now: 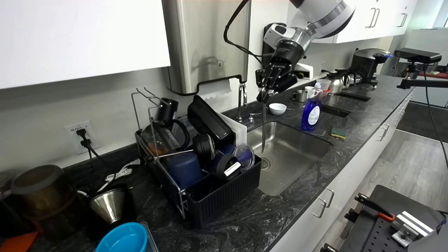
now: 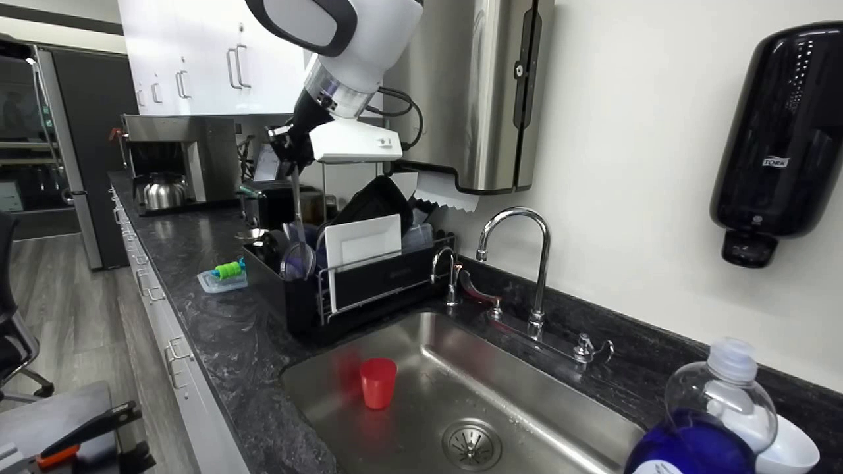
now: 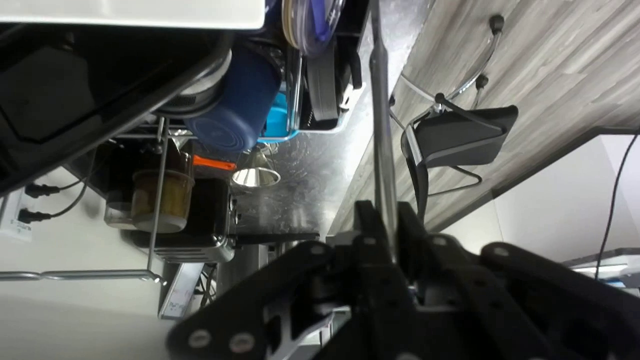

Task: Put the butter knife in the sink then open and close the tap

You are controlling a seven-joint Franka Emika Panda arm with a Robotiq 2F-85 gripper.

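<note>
Butter knife (image 1: 263,136) hangs approx. vert. in gripper (image 3: 385,215), pinched narrow on it, high nr. dish rack (image 1: 225,196), so prob. best swing clear, go low in sink (image 1: 301,150) away fr. red cup (image 2: 378,385), then release w/o a drop.

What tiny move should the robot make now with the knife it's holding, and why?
Probably shift the butter knife sideways, squarely over the sink, before lowering it. The gripper holds it pointing down, but in an exterior view it lines up with the loaded black dish rack, so going straight down might bump the rack.
</note>
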